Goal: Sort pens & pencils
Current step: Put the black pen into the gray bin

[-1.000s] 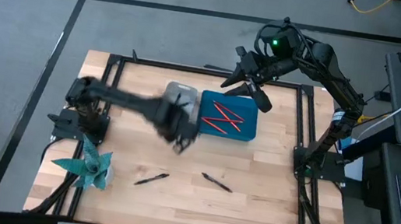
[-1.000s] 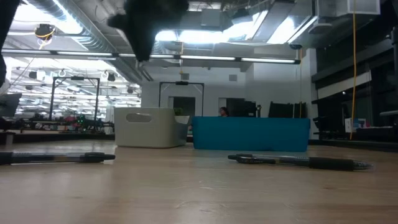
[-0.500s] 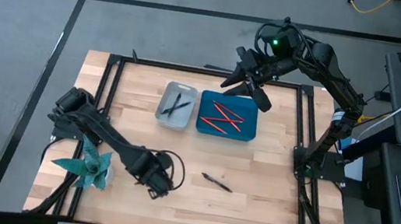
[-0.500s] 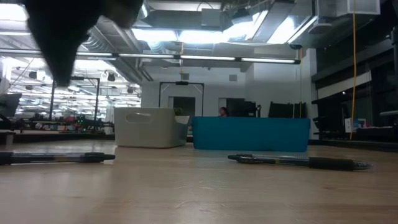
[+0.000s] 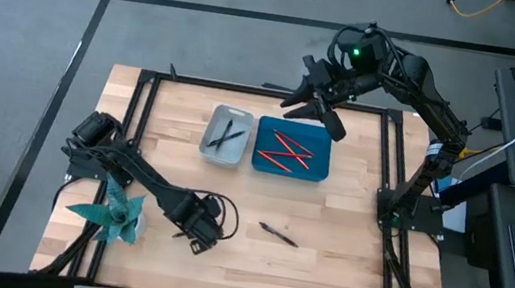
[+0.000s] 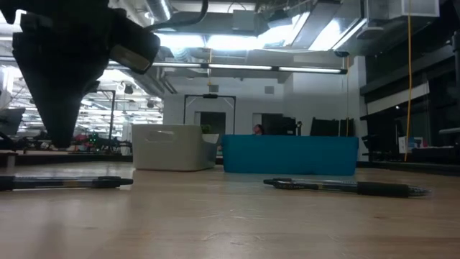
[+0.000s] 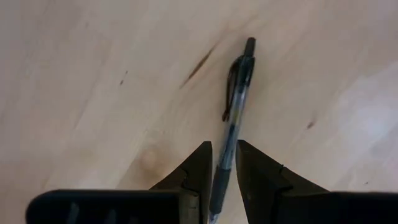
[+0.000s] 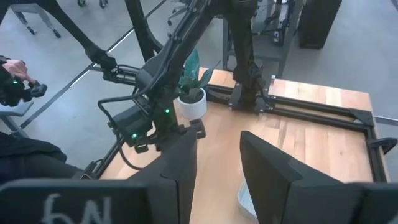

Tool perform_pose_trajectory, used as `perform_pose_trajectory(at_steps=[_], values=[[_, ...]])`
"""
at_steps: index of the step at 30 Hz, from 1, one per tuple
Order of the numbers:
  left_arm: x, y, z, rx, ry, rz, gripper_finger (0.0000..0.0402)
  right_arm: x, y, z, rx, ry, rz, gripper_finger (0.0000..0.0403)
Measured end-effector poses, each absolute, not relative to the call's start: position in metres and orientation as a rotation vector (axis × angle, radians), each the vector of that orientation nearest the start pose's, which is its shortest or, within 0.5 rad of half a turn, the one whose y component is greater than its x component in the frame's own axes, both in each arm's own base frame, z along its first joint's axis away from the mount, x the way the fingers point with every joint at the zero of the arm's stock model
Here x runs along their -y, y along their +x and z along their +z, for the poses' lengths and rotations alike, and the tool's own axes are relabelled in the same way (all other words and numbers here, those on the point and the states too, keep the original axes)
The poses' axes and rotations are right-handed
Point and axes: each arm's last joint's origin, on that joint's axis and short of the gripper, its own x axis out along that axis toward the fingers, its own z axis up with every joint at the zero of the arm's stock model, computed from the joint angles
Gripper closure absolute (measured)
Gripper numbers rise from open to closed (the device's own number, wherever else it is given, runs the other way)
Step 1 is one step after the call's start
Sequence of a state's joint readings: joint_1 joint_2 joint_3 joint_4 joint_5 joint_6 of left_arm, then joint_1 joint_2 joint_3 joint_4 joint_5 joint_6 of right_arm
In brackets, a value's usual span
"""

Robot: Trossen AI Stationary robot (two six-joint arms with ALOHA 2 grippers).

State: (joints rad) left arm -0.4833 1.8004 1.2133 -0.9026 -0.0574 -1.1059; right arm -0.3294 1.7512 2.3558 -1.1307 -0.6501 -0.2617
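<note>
A black pen [image 7: 235, 106] lies flat on the wooden table near its front left. My left gripper [image 7: 219, 163] points straight down over it, open, one finger on either side of the pen's barrel. In the low view the gripper [image 6: 61, 137] hangs a little above that pen [image 6: 65, 183] without touching it. In the high view the left gripper [image 5: 196, 236] hides this pen. A second black pen [image 5: 278, 233] lies to its right. My right gripper [image 5: 327, 114] waits open, high over the table's far edge.
A grey tray [image 5: 226, 136] holding black pens and a blue tray [image 5: 293, 151] holding red pencils stand side by side at the back of the table. A teal plant [image 5: 116, 213] sits at the front left, close to the left arm. A black frame rims the table.
My left gripper has swung from over the grey tray toward the table's near edge and come down, rolling a little, until it stands just over the front-left pen. Most of the move came early; it has since only sunk slightly. Both pens lie where they were.
</note>
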Motion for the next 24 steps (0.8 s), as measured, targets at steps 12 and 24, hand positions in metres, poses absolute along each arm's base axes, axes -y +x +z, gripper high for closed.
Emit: perform_pose_trajectory(at_steps=[12,24], values=[[0.156,0.290,0.179,-1.388,-0.516,0.439,0.0335,0.085,0.302,0.507,-0.420,0.015,0.362,0.0279],[0.155,0.287,0.168,-1.395,-0.589,0.449,0.0335,0.085,0.302,0.507,-0.421,0.016,0.362,0.0279]])
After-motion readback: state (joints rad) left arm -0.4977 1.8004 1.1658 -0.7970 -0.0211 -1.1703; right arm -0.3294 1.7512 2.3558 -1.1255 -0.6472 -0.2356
